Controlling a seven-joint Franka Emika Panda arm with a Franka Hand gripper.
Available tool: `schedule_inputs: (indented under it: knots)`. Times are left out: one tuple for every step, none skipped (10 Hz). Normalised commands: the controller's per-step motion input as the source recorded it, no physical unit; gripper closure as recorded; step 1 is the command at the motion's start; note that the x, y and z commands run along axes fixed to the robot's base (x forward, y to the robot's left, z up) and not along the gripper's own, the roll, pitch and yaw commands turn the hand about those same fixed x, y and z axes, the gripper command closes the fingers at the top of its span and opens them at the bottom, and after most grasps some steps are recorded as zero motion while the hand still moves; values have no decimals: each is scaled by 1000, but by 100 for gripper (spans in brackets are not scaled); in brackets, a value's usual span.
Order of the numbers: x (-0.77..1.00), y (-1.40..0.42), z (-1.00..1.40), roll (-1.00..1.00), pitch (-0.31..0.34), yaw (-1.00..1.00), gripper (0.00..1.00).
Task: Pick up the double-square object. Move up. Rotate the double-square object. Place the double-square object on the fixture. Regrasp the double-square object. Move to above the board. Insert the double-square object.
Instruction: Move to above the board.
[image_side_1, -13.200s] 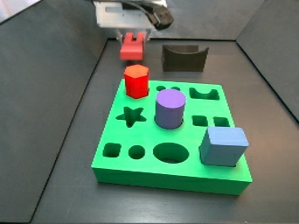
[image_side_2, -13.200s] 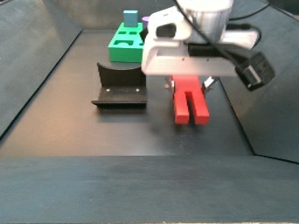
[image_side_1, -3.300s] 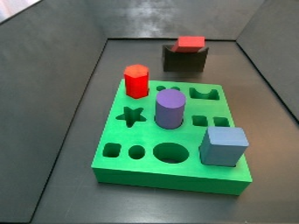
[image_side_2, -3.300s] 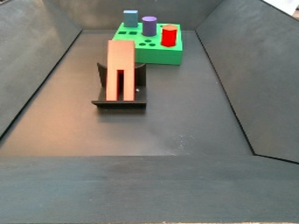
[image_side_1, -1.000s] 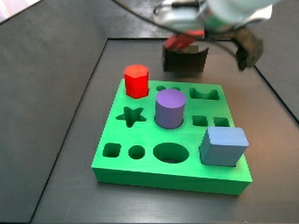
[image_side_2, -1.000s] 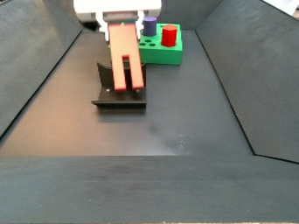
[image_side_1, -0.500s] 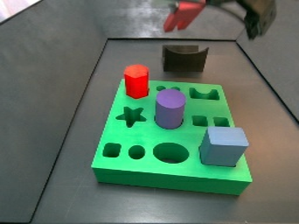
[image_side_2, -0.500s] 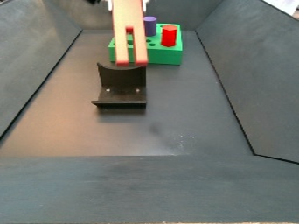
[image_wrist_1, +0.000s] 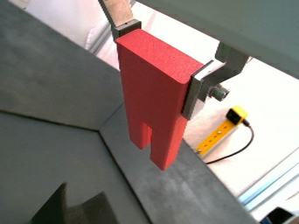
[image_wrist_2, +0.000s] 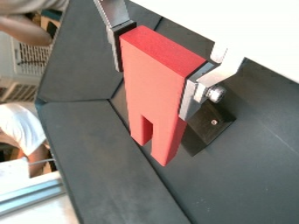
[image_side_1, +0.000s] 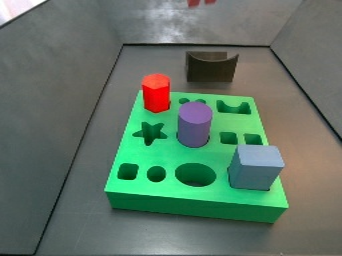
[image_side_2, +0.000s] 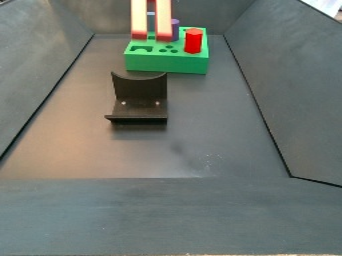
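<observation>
We had the gripper (image_wrist_1: 166, 63) up high above the worktop, silver fingers (image_wrist_1: 208, 83) closed on the upper end of the double-square object (image_wrist_1: 156, 96), so the red block hung between them with its long axis slanting down in line with the tilted gripper and the notched end lowest. In a side view only the bottom of the block (image_side_2: 154, 17) poked in at the top edge, roughly over the near side of the board (image_side_2: 170, 55); the gripper itself was out of frame there. The fixture (image_side_2: 138, 98) sat empty, well apart from the block. Our guess was we were in the move-to-above-the-board step. What mattered next was that the block was still tilted, so it came to pointing it straight down and lining its lower end up over the matching hole (image_side_1: 238, 138), which the wrist views didn't show
</observation>
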Motion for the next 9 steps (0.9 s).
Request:
schedule_inputs:
  knots:
    - [-84, -11, 616, -28, 112, -135, 100]
    - [-57, -13, 427, -31, 155, -94, 100]
    - [-29, -16, 176, -34, 190, -39, 100]
    - [-10, -7, 33, -20, 200, 5, 100]
    - [-500, -1000, 175, -1000, 41, -231, 100]
    - [-501, -1000, 195, -1000, 32, -218, 100]
    - [-523, -1000, 208, -1000, 31, -216, 100]
    - [-552, -1000, 188, -1000, 40, -215, 100]
    - [-560, -1000, 204, -1000, 54, -217, 100]
